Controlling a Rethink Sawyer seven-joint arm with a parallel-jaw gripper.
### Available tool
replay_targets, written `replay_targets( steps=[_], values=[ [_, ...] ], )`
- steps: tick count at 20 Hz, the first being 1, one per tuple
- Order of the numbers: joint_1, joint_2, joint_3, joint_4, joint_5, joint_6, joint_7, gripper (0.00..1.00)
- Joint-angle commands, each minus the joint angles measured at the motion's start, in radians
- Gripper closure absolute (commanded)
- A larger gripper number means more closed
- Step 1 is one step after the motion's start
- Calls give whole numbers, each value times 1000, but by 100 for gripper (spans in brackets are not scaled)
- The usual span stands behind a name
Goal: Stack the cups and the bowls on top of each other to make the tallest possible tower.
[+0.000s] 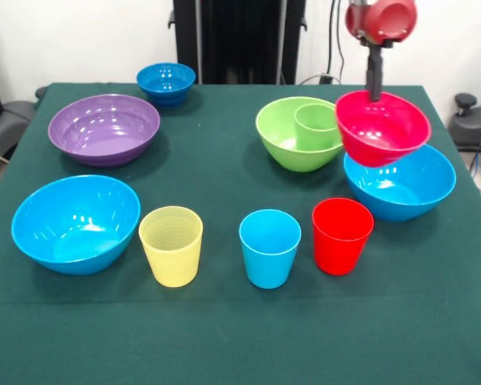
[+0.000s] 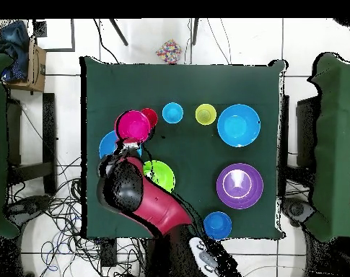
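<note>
My gripper [image 1: 374, 92] is shut on the far rim of the small pink-red bowl [image 1: 382, 128] and holds it, slightly tilted, in the air. The bowl hangs above the near rim of a large light blue bowl [image 1: 405, 188], just right of the large lime-green bowl [image 1: 293, 144]. The green cup [image 1: 317, 124] stands inside the lime-green bowl. In the overhead view the pink-red bowl [image 2: 133, 125] partly hides that light blue bowl [image 2: 105, 144].
Along the front stand the pale yellow cup [image 1: 171, 245], light blue cup [image 1: 269, 248] and red cup [image 1: 341, 235]. The second light blue bowl [image 1: 74, 223], purple bowl [image 1: 104, 128] and small dark blue bowl [image 1: 166, 83] sit on the left half.
</note>
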Motion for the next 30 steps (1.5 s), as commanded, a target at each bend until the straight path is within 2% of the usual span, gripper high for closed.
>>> replay_targets(
  steps=[1,4,8,12,16,19,24,30],
  values=[
    [-97,-13,86,58,-51,64,218,100],
    [-159,-19,123,62,-77,76,205,100],
    [-173,-22,135,63,-97,42,217,100],
    [-172,10,137,56,-124,-10,221,100],
    [-87,-10,10,24,-60,87,116,100],
    [-28,-16,-58,5,-25,134,92,100],
    [66,-4,-196,-52,-20,221,49,100],
    [74,0,-214,-66,-51,232,77,100]
  ],
)
